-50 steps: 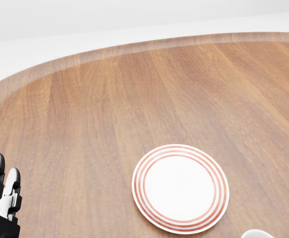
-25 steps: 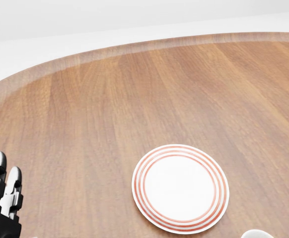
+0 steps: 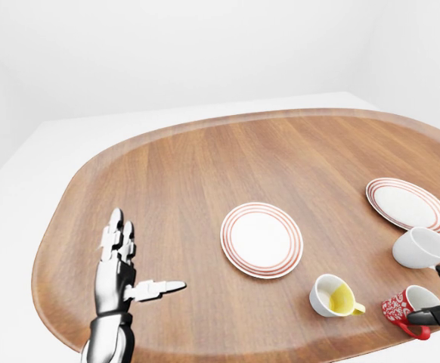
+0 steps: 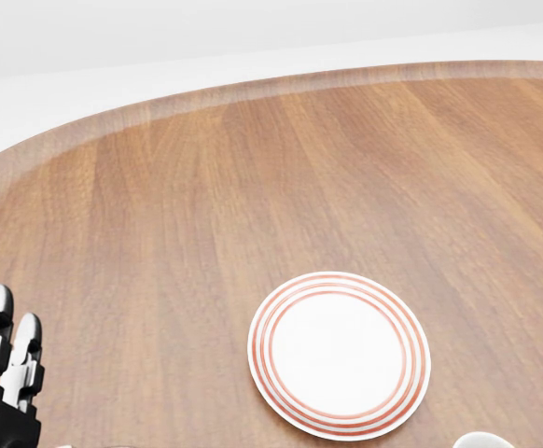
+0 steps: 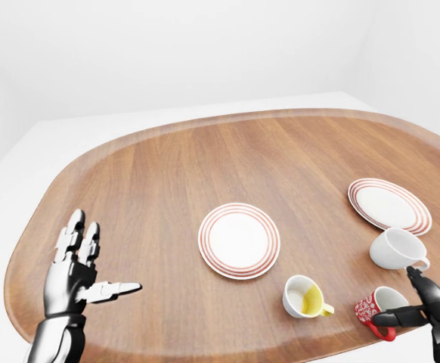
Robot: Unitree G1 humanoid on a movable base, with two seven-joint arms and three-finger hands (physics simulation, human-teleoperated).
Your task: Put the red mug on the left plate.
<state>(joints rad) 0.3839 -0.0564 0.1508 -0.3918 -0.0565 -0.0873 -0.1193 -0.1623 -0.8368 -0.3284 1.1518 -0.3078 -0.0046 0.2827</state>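
Red mug (image 5: 375,308) lies tipped between my right hand's (image 5: 420,306) spread, ungripping fingers; a careless close could roll it off the tabletop (image 5: 175,174).

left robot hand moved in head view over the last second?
Yes, slightly. The silver left robot hand has edged up in the view, while the red-ringed white plate on the wooden table stays fixed.

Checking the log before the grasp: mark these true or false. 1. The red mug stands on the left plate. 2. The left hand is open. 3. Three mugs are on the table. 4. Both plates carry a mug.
1. False: the red mug lies on the table, right of the left plate.
2. True: the left hand has spread fingers.
3. True: red, yellow-lined mug, white mug.
4. False: the left plate and right plate are both bare.
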